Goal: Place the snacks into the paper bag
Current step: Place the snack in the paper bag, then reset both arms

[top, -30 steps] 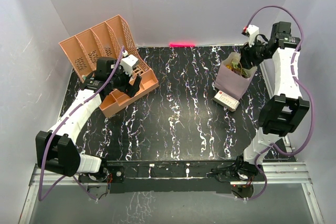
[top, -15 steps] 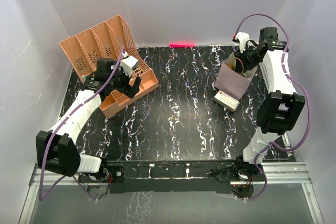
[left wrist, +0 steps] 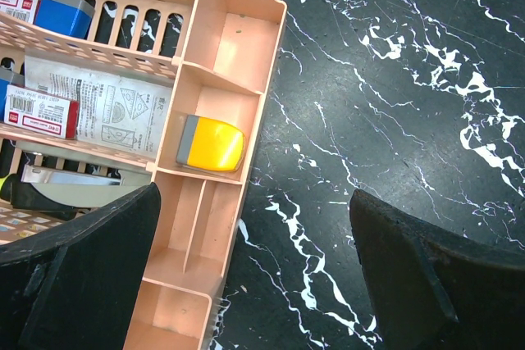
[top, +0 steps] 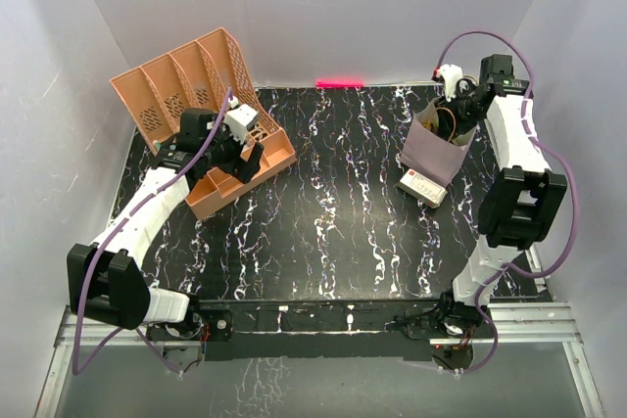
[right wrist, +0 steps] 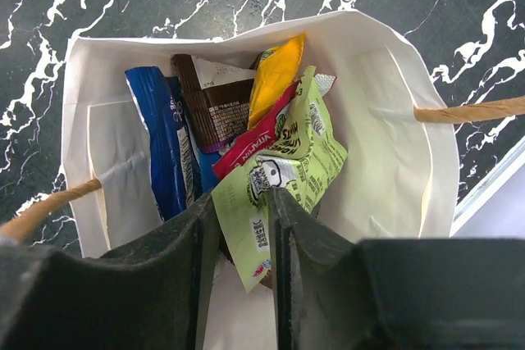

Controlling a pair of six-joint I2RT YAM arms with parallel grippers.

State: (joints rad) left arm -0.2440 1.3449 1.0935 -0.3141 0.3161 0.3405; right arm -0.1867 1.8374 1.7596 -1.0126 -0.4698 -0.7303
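Near part of the table [top: 323, 242]: top view shows no snack lying loose on it. Further back on the right, a white box [top: 422, 186] sits just beside the paper bag [top: 431, 149], on its near side. Not a snack, so leave it.

Far left, L gripper [left wrist: 254, 202] hangs over the rim of the peach organiser [top: 162, 95], fingers wide apart, holding nothing. Bits in its slots aren't task stuff.

Far right is where the work is. Bag stands upright, mouth open, w/ other packets [right wrist: 168, 145] (blue, brown, yellow, pink) inside per wrist cam. R gripper [right wrist: 244, 211] is right above the mouth, loosening its hold on a green packet [right wrist: 287, 161] whose far end dips in among the rest.

So approx. done. My read: the green one is the last, already down in the bag & being let go, then arm out w/o snagging the cord handles [right wrist: 476, 110]. Can't see bag bottom, so count unconfirmed.
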